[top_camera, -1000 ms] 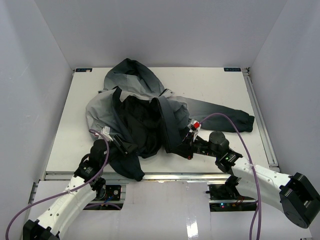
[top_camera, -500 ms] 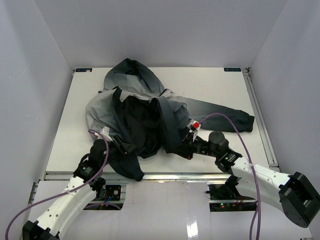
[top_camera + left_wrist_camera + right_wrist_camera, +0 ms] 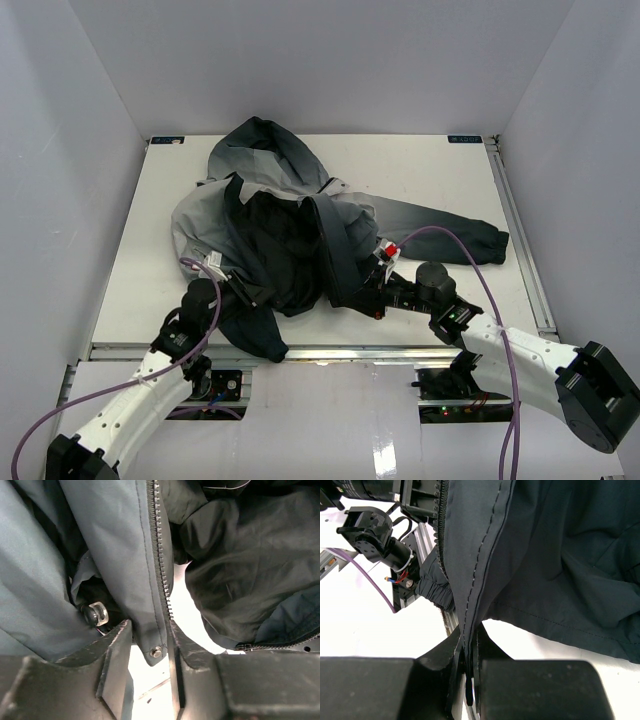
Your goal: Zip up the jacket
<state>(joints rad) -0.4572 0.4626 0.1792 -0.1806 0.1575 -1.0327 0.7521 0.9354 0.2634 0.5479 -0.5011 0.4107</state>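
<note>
Jacket is spread open across the left and middle of the table. The hood is turned to the far edge, one sleeve is stretched toward the right edge, and the other is draped over the near edge. Black lining is exposed, so nothing is zipped yet.

Change noted over the last second:
- Jacket is left almost as it lay, with only slight shifts at the near hem.
- Left gripper is drawn in from a wider stance. Its jaws are now set narrow around the bottom corner of one front panel.
- Bare table is seen between one finger and the cloth, so the corner is judged bracketed but not yet clamped.
- Right gripper is unchanged and pinched tight on the other front edge of the jacket, near the middle of the near edge.

Meaning: both front edges are being secured at the hem, which is taken as groundwork for mating the zipper ends.

Seen small, between the left jaws: zipper teeth running up the panel edge, a snap at the corner, and a toggle just beside it.

Hidden or unclear:
- No slider or pin can be made out in any view.
- The top view is too coarse to show either grip.
- The right wrist view is partly filled with cloth.
</note>
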